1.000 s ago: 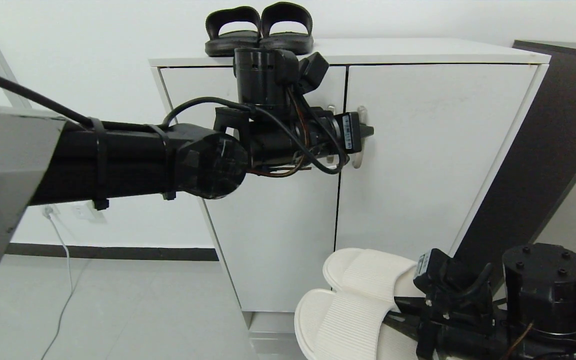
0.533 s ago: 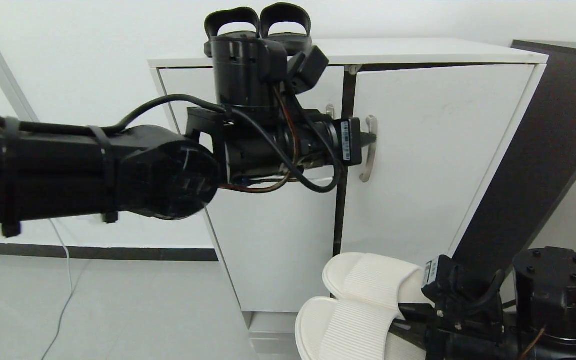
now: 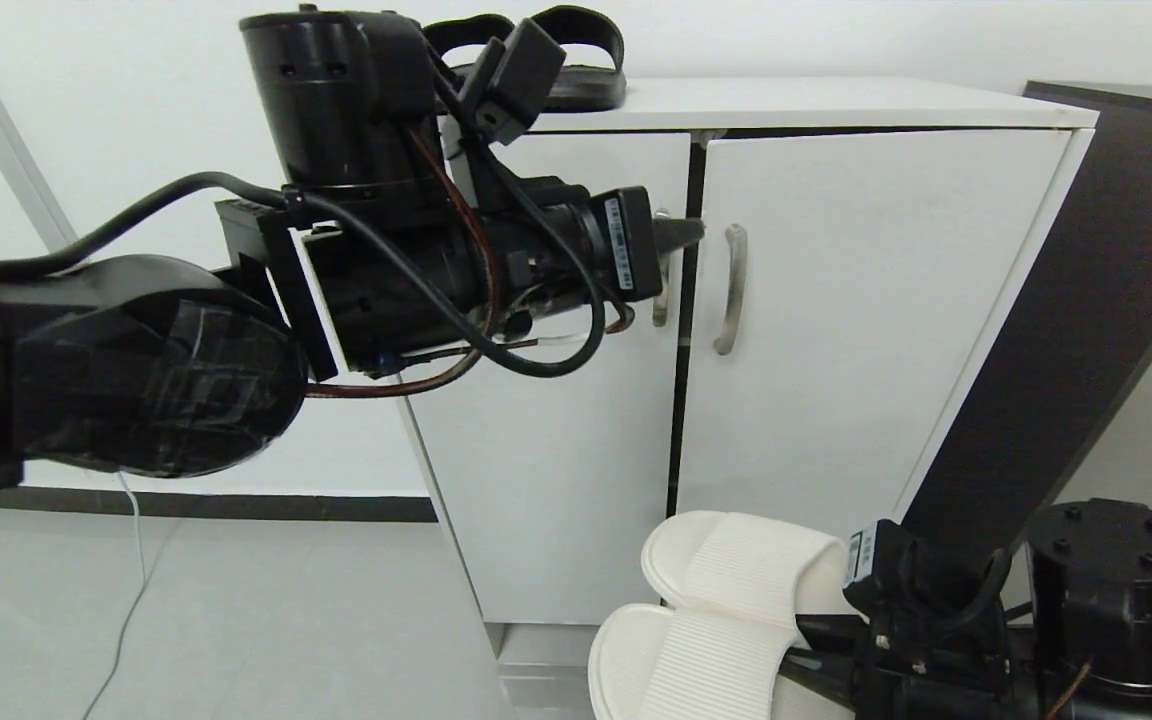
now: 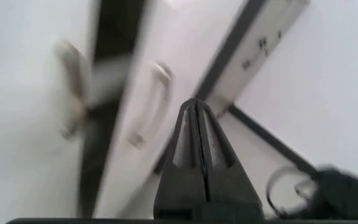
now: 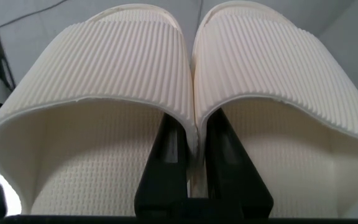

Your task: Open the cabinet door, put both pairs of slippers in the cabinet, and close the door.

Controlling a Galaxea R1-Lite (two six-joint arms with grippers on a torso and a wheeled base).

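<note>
The left gripper (image 3: 688,231), fingers pressed together on nothing, sits before the dark gap between the cabinet's two doors. It is just beside the left door's handle (image 3: 660,290) and near the right door's handle (image 3: 729,290). The right door (image 3: 866,320) stands slightly ajar. The left wrist hides part of the two black slippers (image 3: 586,95) at the left end of the cabinet top (image 3: 836,100). Low by the cabinet's foot, the right gripper (image 5: 194,124) pinches the touching inner walls of two white slippers (image 3: 726,570). Open floor (image 3: 236,620) lies left of the cabinet, and a dark panel (image 3: 1086,330) flanks its right.
</note>
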